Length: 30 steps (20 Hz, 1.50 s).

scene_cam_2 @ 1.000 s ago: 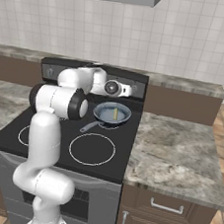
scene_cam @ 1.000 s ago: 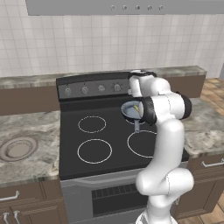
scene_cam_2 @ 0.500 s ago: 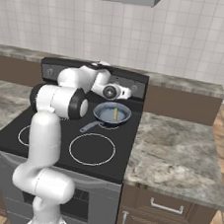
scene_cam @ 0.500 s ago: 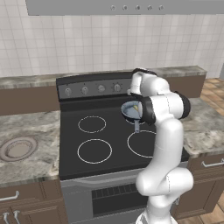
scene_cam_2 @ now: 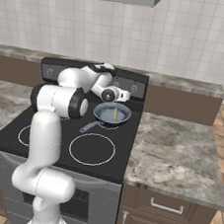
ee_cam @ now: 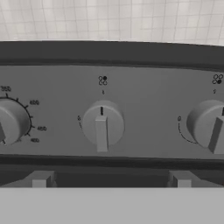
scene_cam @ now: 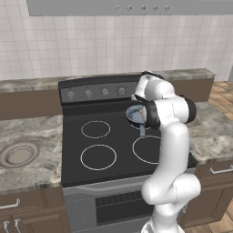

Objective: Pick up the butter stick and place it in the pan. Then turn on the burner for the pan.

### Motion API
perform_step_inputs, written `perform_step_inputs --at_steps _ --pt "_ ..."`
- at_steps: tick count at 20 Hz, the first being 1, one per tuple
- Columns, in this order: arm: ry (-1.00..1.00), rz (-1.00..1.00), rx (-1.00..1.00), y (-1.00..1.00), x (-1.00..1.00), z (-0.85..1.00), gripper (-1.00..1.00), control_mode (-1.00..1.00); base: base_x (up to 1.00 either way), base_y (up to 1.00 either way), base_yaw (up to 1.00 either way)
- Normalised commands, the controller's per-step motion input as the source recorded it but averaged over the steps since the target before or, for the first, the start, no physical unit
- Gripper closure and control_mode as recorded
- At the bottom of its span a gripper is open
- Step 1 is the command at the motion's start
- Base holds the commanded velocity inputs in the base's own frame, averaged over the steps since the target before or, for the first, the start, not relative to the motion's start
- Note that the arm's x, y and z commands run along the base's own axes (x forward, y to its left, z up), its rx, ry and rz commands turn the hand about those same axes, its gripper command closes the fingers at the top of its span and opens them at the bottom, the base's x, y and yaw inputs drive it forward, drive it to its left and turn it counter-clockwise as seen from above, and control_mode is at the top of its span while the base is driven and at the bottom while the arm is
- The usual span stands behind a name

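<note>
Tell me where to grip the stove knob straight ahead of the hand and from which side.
Grip the knob by its raised bar, coming straight at the panel. The bar stands upright, so the two fingertips should close on its left and right faces.

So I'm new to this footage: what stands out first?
The white arm reaches over the stove, its claw facing a knob on the right of the back panel. Just in front, the pan sits on the rear right burner with the butter stick already lying in it.
</note>
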Motion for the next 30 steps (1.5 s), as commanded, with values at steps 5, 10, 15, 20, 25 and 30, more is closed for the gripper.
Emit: perform_step_inputs --at_steps 5,10,15,20,25,30 --pt "0.0 0.0 0.0 0.0 0.09 0.0 -1.0 -1.0 0.0 0.0 0.0" --pt "-0.01 0.0 0.01 0.0 0.08 0.0 -1.0 -1.0 0.0 0.0 0.0" --pt "-0.02 0.0 0.02 -0.01 0.06 0.08 -1.0 -1.0 0.0 0.0 0.0" --pt "-0.08 0.0 0.01 -0.01 0.06 0.03 -1.0 -1.0 0.0 0.0 0.0" --pt "-0.05 0.0 0.0 0.0 0.01 0.0 -1.0 -1.0 0.0 0.0 0.0" --pt "0.0 0.0 0.0 0.0 0.0 0.0 -1.0 -1.0 0.0 0.0 0.0"
